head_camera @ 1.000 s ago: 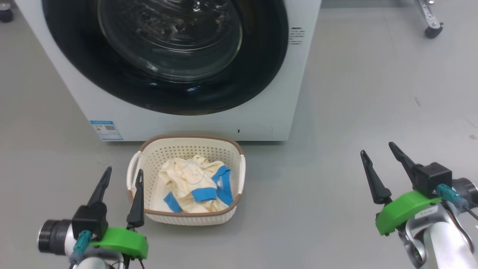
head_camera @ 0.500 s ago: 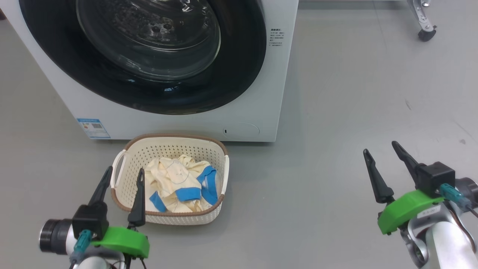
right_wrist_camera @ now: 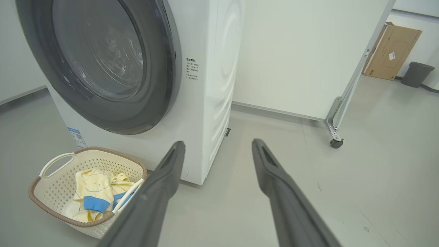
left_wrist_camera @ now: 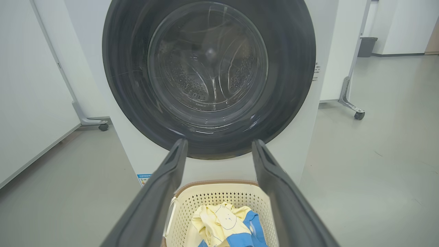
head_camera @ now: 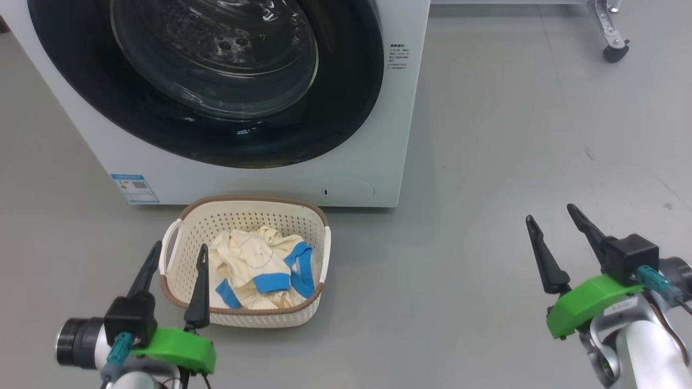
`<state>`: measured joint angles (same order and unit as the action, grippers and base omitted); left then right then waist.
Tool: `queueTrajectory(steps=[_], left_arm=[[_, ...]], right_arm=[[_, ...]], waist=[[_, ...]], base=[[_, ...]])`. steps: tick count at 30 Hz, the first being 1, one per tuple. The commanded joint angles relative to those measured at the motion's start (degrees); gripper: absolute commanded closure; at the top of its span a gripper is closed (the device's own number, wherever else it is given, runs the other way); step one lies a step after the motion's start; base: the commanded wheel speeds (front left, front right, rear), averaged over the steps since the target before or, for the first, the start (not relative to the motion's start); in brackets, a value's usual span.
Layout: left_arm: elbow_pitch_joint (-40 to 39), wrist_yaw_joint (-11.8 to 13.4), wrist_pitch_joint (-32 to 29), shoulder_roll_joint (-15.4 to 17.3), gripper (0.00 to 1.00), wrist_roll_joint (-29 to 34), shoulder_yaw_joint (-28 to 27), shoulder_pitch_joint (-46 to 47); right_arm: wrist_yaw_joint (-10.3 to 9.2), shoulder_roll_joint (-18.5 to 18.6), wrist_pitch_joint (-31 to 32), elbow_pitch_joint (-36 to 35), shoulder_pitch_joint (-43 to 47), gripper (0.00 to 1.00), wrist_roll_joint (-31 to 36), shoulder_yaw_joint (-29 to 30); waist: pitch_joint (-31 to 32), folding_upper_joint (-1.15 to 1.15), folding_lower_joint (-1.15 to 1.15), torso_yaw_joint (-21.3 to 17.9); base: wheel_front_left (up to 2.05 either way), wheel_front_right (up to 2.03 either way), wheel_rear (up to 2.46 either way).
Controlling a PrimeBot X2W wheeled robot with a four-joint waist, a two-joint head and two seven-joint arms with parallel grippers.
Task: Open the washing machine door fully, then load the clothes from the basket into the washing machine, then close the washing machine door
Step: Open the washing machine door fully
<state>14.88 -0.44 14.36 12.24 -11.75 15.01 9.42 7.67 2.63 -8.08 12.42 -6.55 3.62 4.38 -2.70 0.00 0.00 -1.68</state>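
**On the smooth grey floor (head_camera: 486, 243), facing the big white front-loading washing machine (head_camera: 403, 124): nothing being gripped**

Large round washing machine door (head_camera: 216, 70), with a wide glossy black rim and a bulging clear glass bowl, is sitting shut against the machine's front. The perforated steel drum is showing through the glass. A small blue label (head_camera: 128, 188) is sitting low on the front at the left. A round flap (head_camera: 346, 192) is sitting low at the right, and a block of small printed text (head_camera: 398, 56) just right of the black rim.

A small cream-white perforated plastic basket (head_camera: 259, 320) with a brown rim and white side handles is standing on the floor close in front of the machine, below the door. Soft cream-yellow clothes (head_camera: 254, 267) with bright blue bands and thin line drawings are lying crumpled inside the basket, all within the rim.

Left gripper (head_camera: 180, 246) is hovering at the basket's left side, its two long dark fingers spread apart and gripping nothing. In the head view its inner finger is crossing the basket's left rim; contact cannot be told. In the left wrist view the fingers are framing the basket and the door's lower rim.

Right gripper (head_camera: 549, 212) is hanging over bare floor, well apart from the basket and machine, its fingers spread wide and empty too.

In the right wrist view, a metal leg on a black caster (right_wrist_camera: 336, 143) is standing beyond the machine. A brown cardboard box (right_wrist_camera: 391, 51) and a dark bin (right_wrist_camera: 415, 73) are standing far back.
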Motion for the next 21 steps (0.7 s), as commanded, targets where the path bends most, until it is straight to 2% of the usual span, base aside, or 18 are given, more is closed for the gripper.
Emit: queueTrajectory(steps=[1,12,21], left_arm=[[-1.6,0.3,0.6,1.5,0.0,-0.2,-1.9,2.5],[-2.3,0.3,0.6,1.7,0.0,-0.2,-1.6,2.9],[-3.3,0.2,0.6,1.6,0.0,0.0,-1.3,4.5]], right_arm=[[-0.19,0.3,-0.7,-2.0,-2.4,0.0,0.5,-0.9],[-0.19,0.3,-0.5,-2.6,-3.0,0.0,0.3,-0.1],[-0.19,0.3,-1.0,-1.8,-6.8,0.0,-1.9,2.0]], waist=[[0.0,0.0,0.0,0.0],[-1.5,0.0,0.0,0.2],[-4.9,0.0,0.0,0.7]], base=[[0.0,0.0,0.0],[0.0,0.0,0.0],[0.0,0.0,0.0]])
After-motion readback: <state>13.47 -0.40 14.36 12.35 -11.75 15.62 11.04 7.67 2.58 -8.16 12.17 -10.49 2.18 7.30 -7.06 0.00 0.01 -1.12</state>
